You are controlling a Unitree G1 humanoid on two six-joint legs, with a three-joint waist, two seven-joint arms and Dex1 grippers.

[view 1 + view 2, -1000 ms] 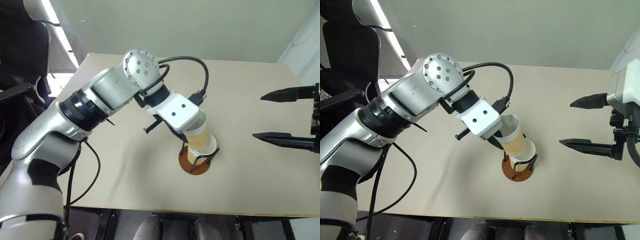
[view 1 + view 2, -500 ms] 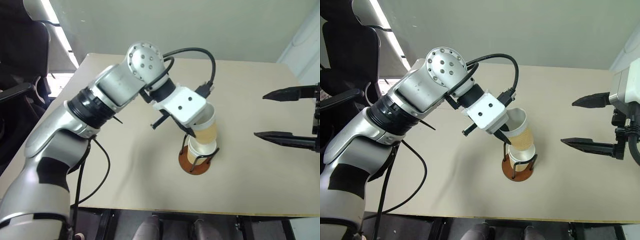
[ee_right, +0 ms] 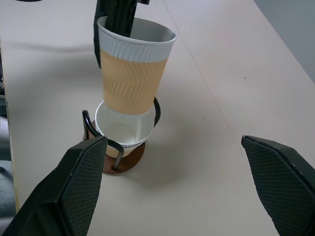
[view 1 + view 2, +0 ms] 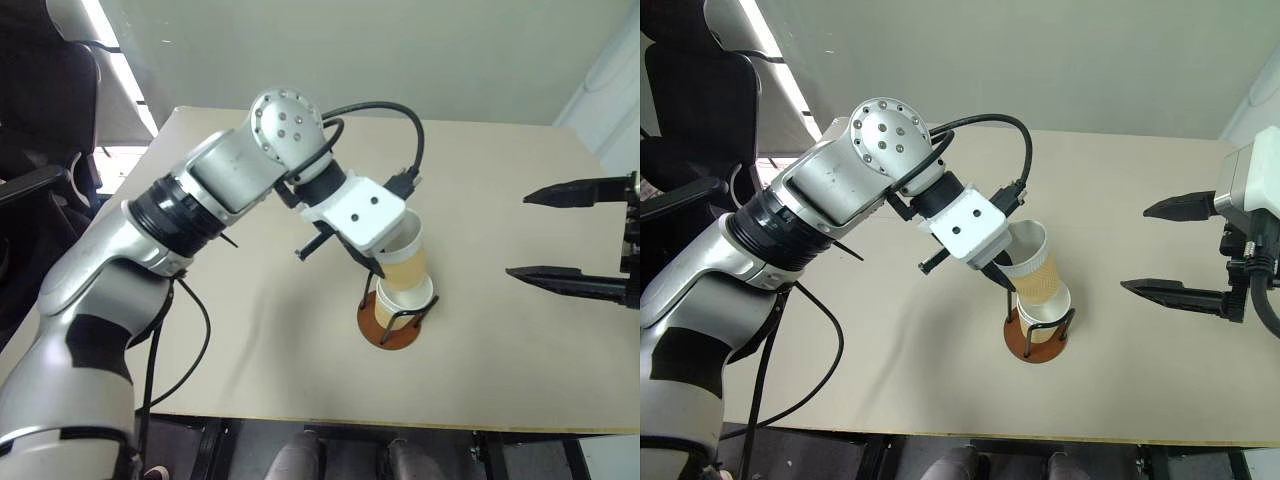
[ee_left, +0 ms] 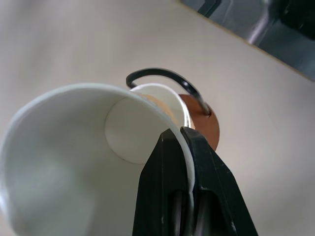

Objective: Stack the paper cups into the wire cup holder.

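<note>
Since the earlier frame, the held cup (image 4: 1028,264) has shifted only slightly over the seated cup (image 4: 1044,310), w/ its tilt about the same; the right end effector (image 4: 575,236) has not shifted.

Current state:
- Left end effector (image 5: 183,147): clenched on the held cup's rim, one finger inside the wall, one outside.
- Held cup: bottom still above the mouth of the seated cup, body leaning a little, rim away from the holder axis.
- Seated cup: resting inside the wire cup holder (image 3: 116,158), between the black wire loops, on the reddish-brown base.
- Holder: standing on the desk (image 4: 250,330), near the front edge, approx. mid-width.
- Right end effector: released, jaws spread wide, well apart from the holder, on the robot's right, empty.

Procedure for the step in hand (nesting, judged):
1. Cup axis to be brought upright before further descent; a tilted entry is likely to catch the lower rim or a wire loop.
2. Descent to be made straight down, slowly, so the light holder is not pushed or tipped.
3. Grip to be kept until the cup is well nested; release only once the wall is supported by the cup below.
4. Withdrawal to be made upward, so the inner finger does not drag the cup back out.

Risk: rim pinch is off-centre, so the cup may swing when released early.
</note>
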